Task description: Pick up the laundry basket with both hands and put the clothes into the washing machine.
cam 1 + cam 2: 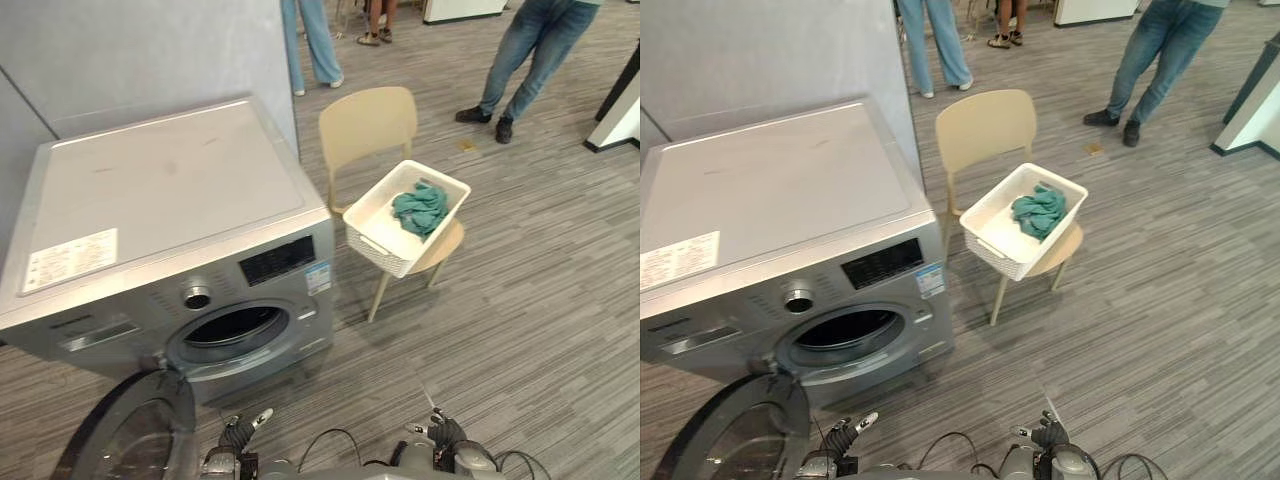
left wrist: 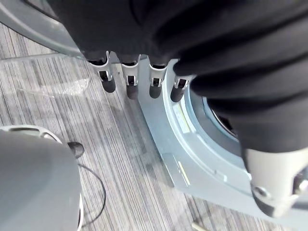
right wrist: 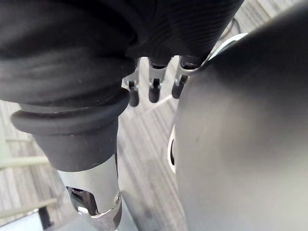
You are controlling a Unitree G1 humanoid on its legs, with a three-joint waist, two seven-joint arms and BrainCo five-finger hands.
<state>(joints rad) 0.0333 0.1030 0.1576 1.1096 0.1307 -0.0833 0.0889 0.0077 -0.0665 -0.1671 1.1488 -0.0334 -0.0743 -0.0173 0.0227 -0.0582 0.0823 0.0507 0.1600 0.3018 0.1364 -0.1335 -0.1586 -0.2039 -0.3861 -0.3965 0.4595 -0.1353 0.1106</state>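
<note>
A white laundry basket (image 1: pixel 378 248) sits tilted on the seat of a beige chair (image 1: pixel 368 125), to the right of the washing machine. Teal clothes (image 1: pixel 421 207) lie bunched in its far end. The silver washing machine (image 1: pixel 170 195) stands at the left with its round drum opening (image 1: pixel 235 328) dark and its door (image 1: pixel 135 440) swung down and open. My left hand (image 1: pixel 240 432) hangs low near that door, its fingers (image 2: pixel 127 83) straight and holding nothing. My right hand (image 1: pixel 445 433) hangs low at the bottom right, its fingers (image 3: pixel 154 89) relaxed and holding nothing. Both hands are far from the basket.
Three people's legs stand at the back, two pairs (image 1: pixel 315 40) behind the chair and another (image 1: pixel 530 50) farther right. A white piece of furniture (image 1: pixel 625 110) juts in at the right edge. Striped grey flooring (image 1: pixel 520 330) stretches between me and the chair.
</note>
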